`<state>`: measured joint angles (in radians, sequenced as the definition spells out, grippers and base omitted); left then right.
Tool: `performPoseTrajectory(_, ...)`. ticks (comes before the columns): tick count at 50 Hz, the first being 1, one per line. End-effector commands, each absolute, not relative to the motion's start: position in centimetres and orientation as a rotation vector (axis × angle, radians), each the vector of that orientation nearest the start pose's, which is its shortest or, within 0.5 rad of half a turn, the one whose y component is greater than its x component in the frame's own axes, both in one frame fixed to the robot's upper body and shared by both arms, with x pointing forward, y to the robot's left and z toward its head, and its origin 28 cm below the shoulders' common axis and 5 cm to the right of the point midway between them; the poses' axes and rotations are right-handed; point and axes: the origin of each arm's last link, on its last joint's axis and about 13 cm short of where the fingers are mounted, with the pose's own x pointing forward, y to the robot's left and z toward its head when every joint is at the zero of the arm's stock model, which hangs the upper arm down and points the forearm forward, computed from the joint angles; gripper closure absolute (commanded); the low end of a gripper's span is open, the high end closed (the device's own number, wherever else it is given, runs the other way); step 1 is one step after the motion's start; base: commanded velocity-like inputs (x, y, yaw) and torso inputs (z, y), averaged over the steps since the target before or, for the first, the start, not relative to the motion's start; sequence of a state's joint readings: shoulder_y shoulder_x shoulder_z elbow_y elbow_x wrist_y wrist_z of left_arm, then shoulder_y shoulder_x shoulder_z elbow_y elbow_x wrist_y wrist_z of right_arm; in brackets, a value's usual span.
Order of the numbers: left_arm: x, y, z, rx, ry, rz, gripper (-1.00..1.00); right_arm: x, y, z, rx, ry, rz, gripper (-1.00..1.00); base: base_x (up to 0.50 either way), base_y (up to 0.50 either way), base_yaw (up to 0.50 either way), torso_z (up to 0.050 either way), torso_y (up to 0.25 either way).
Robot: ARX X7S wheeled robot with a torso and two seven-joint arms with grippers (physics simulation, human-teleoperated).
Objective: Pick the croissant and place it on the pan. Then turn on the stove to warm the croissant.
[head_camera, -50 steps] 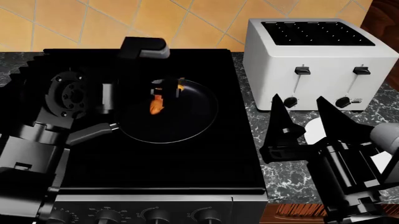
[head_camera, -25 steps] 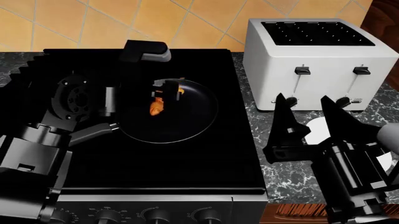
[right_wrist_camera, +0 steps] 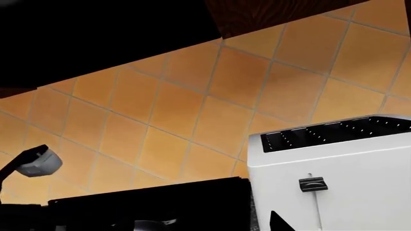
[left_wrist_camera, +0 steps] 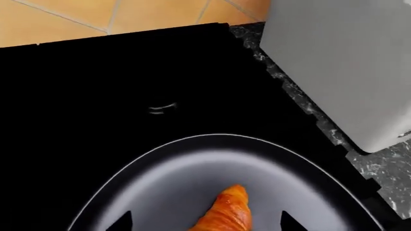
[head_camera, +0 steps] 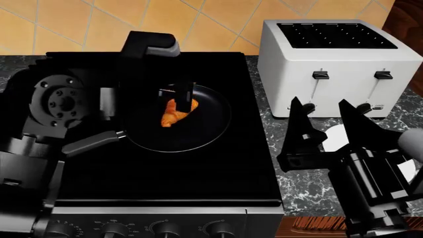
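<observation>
The golden croissant [head_camera: 174,114] lies on the floor of the black pan [head_camera: 215,124], which sits on the black stove [head_camera: 165,173]. The pan's grey handle [head_camera: 92,142] points to the front left. My left gripper [head_camera: 181,95] hangs just above the croissant, open. In the left wrist view its two dark fingertips [left_wrist_camera: 122,222] stand wide apart on either side of the croissant [left_wrist_camera: 226,211], clear of it, over the pan [left_wrist_camera: 160,192]. My right gripper [head_camera: 327,124] is open and empty over the counter to the right of the stove. Dark stove knobs [head_camera: 165,229] line the front panel.
A white four-slot toaster [head_camera: 330,64] stands at the back right on the marbled counter, close to my right gripper. A small white plate [head_camera: 336,135] lies under the right fingers. An orange tiled wall [right_wrist_camera: 192,110] runs behind the stove.
The left gripper has opened and risen a little. The croissant, held upright between its fingers before, now lies flat in the pan. The right arm has barely moved.
</observation>
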<state>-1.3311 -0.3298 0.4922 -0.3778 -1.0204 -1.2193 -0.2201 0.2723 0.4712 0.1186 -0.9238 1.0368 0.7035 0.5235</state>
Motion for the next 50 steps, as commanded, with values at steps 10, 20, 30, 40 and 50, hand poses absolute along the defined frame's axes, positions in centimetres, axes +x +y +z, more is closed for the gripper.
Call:
performPoseTrajectory(10,30.7,21.6,30.8,0.001,0.317,-0.434,-1.00,17.3,-12.0,20.8,0.229,-0.289,0.179,-1.00,0.00,0.00,0.00,0.000,0.000)
performPoseTrajectory(20,26.8,22.2,31.1,0.046,0.139,-0.436,-1.00,17.6,-12.0,20.6,0.226,-0.288,0.175,-1.00,0.00,0.00,0.00,0.000,0.000)
performPoseTrajectory(30,23.7,22.3,30.9,0.069,0.061,-0.459,-1.00,17.8,-11.8,20.6,0.208,-0.303,0.180,-1.00,0.00,0.00,0.00,0.000,0.000)
performPoseTrajectory(40,22.6,22.2,30.6,0.079,0.043,-0.479,-1.00,17.8,-11.7,20.5,0.197,-0.311,0.185,-1.00,0.00,0.00,0.00,0.000,0.000)
performPoseTrajectory(50,22.2,22.1,30.6,0.085,0.040,-0.490,-1.00,17.9,-11.5,20.5,0.204,-0.282,0.188,-1.00,-0.27,0.12,0.00,0.000,0.000)
